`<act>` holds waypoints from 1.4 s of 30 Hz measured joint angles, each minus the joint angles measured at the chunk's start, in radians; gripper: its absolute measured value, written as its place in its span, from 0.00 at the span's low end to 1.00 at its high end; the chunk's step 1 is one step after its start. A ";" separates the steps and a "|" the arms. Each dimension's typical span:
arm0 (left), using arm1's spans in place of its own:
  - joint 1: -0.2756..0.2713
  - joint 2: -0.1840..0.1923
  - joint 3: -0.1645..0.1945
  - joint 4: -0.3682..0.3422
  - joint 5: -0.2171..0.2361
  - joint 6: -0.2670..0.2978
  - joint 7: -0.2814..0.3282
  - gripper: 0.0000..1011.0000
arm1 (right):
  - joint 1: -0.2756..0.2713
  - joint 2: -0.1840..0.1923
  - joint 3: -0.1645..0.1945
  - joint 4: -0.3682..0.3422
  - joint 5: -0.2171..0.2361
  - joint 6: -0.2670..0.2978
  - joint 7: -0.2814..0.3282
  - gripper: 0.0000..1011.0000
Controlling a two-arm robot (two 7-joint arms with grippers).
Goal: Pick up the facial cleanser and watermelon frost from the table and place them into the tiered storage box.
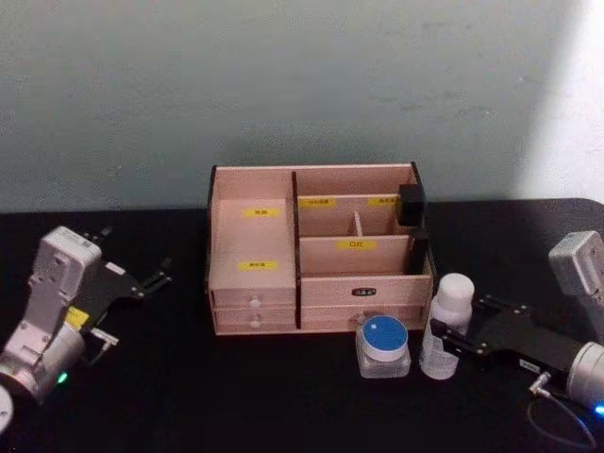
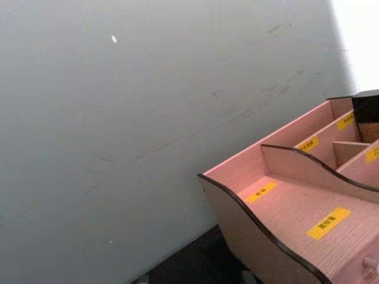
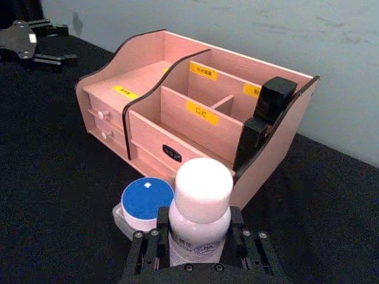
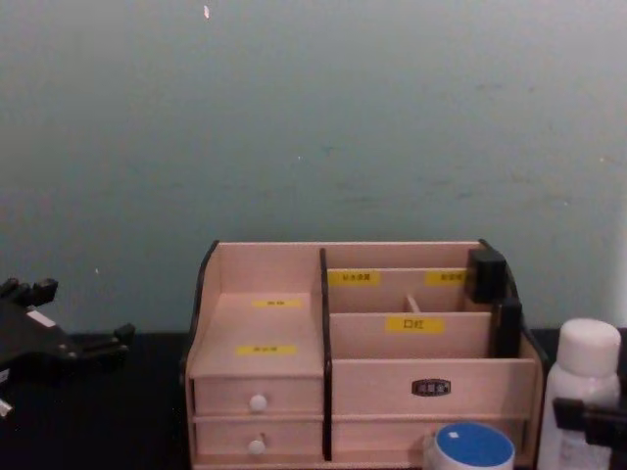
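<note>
Right arm point(image 1: 583, 363) is coming in from my right side, low, wrist turned so right gripper point(image 1: 445, 342) is pointing left. I'm seeing its black fingers point(image 3: 159, 238) pressing on both sides of cleanser point(image 1: 453, 307), below cap. Left arm point(image 1: 47, 302) is lying idle at far left, angled inward. Left gripper point(image 1: 134, 257) is holding its fingers spread, gripping nothing.

The black surface point(image 1: 189, 396) carries the tiered storage box point(image 1: 253, 247) towards its far side, about the middle, with the drawers facing near. Just in front of the box's right end the watermelon frost point(image 1: 384, 337) sits on the surface. The facial cleanser point(image 1: 454, 294) stands upright just beside it on the right.
</note>
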 joint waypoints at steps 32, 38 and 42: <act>0.000 0.000 0.000 0.000 0.000 0.000 0.000 0.99 | 0.097 0.018 0.024 -0.115 0.121 0.077 -0.013 0.59; 0.000 0.000 0.000 0.000 0.000 0.000 0.000 0.99 | 0.195 -0.025 -0.024 -0.056 0.109 0.095 -0.016 0.59; 0.000 0.000 0.000 0.000 0.000 0.000 0.000 0.99 | 0.253 -0.056 -0.053 -0.010 0.098 0.104 -0.017 0.59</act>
